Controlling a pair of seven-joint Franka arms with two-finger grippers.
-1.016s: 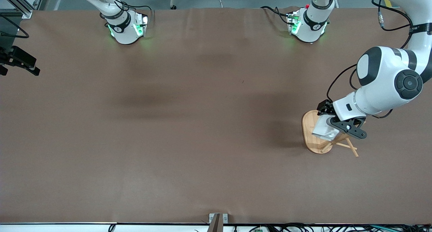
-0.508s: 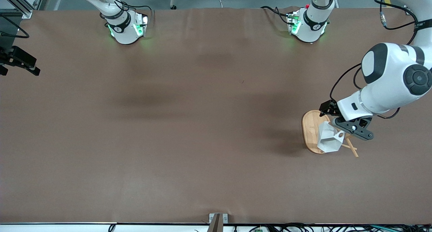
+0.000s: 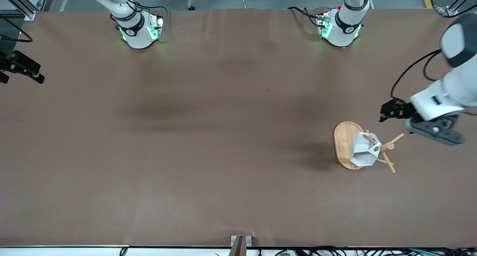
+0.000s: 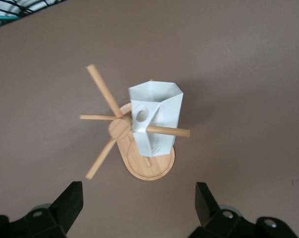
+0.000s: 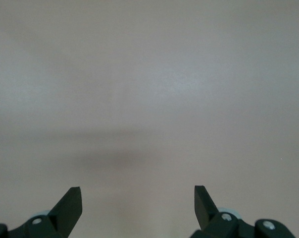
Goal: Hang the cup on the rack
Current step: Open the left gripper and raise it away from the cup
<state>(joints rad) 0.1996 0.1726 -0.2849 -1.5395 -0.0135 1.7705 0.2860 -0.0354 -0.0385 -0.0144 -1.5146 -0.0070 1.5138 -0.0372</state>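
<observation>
Now your left tool [image 3: 428, 125], fingers apart and empty, hangs beside the rack [image 3: 344, 144]. The cup [image 3: 363, 149] hangs on a peg below it. Your right tool [image 5: 138, 210] waits, fingers spread.

Brown table [image 3: 208, 144], the bamboo rack [image 3: 343, 146] on it toward the left arm's end.

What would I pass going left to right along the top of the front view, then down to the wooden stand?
Right arm's base → left arm's base → rack with the cup hung on it → open left gripper.
</observation>
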